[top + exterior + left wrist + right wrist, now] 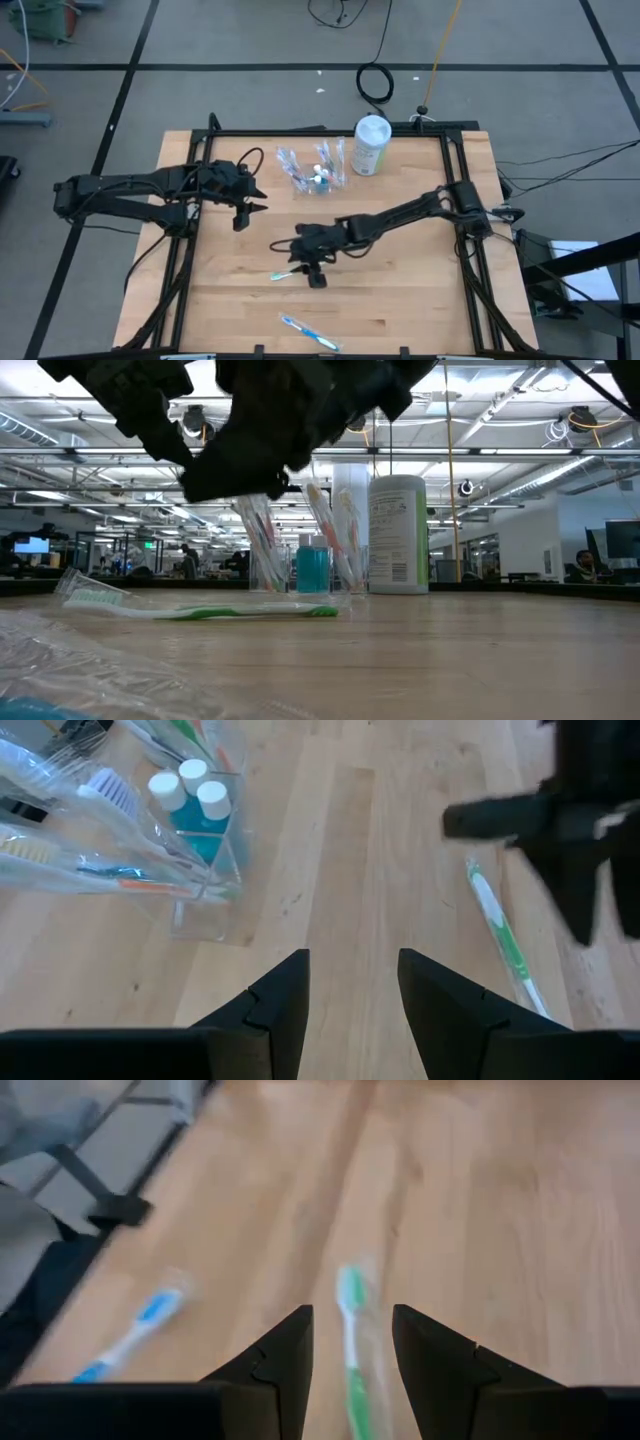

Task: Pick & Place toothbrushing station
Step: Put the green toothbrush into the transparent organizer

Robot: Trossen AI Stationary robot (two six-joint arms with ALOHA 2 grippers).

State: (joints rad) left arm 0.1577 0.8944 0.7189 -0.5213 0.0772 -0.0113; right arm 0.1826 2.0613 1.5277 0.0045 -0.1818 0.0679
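Note:
A small clear plastic cup (315,172) stands at the table's far middle, holding several pastel toothbrushes and small white-capped bottles of blue liquid. A green toothbrush (283,274) lies flat on the wood. My right gripper (296,258) is open just above it, and in the right wrist view the handle (350,1355) runs between the fingertips (350,1325) without touching them. A blue toothbrush (308,332) in a clear wrapper lies near the front edge. My left gripper (258,198) is open and empty, left of the cup (190,850).
A tall white-and-green canister (371,145) stands right of the cup at the far edge. A black frame (330,131) rims the table. Crinkled clear wrapper (60,660) lies close to the low camera. Bare wood lies between the cup and the green toothbrush.

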